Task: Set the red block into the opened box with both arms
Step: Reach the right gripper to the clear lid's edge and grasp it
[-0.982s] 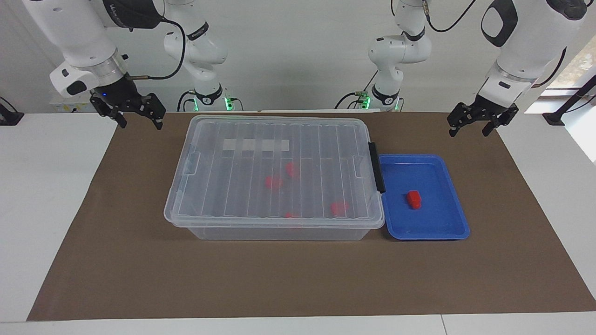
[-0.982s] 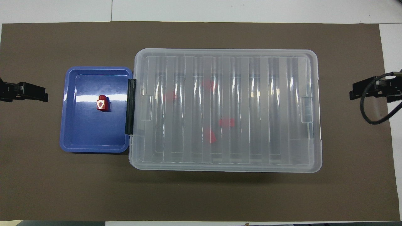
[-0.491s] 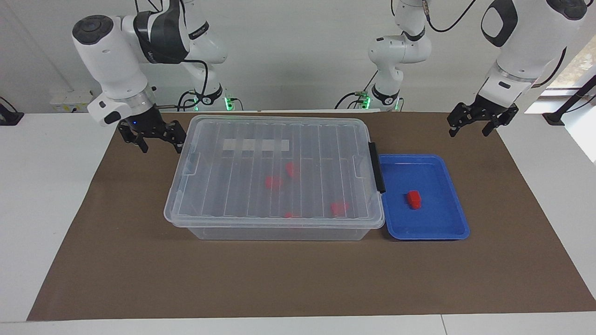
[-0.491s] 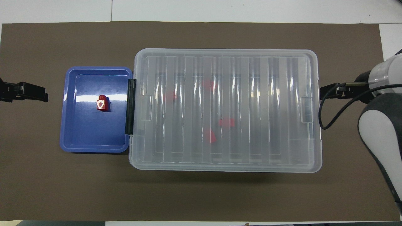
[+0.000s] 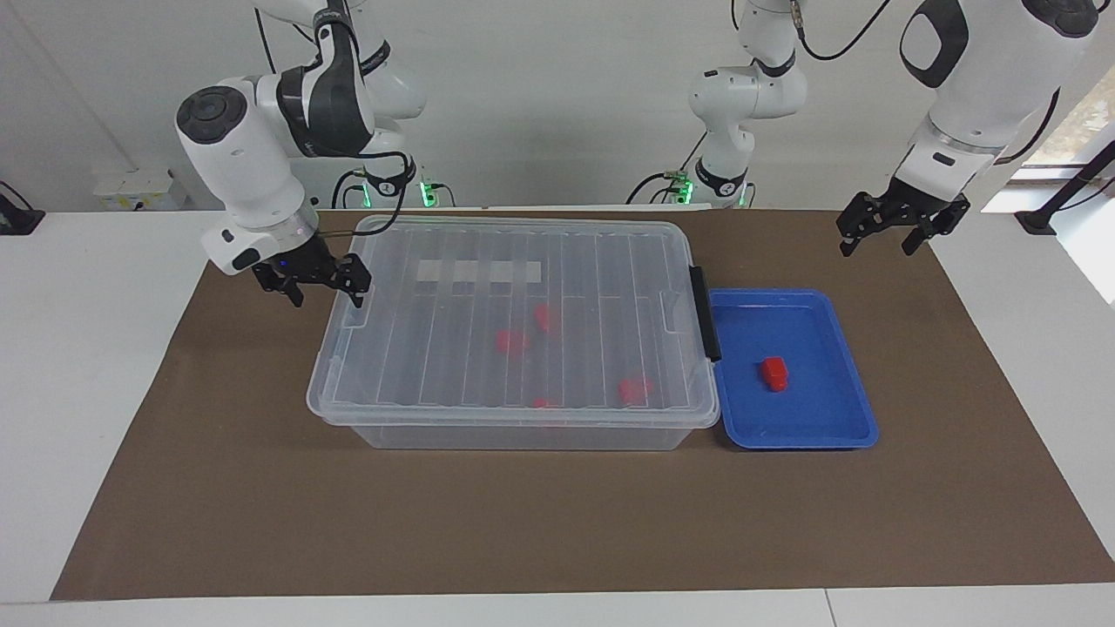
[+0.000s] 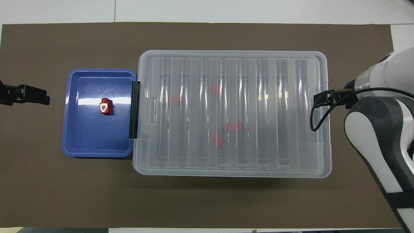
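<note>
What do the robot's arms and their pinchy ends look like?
Both arms are white, rounded tubes with dark grey panels at the joints. Each ends in a black two-finger end effector: the right end effector and the left end effector. A silver ring sits just above each one. Black cables loop along the arms, and green lights glow at the bases.

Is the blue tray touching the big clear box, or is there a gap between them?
Touching. In the overhead view the blue tray has its edge against the box at the black handle, and no brown mat shows between them.

White wall (image 5: 557, 78), bright window (image 5: 1084, 113)
</note>
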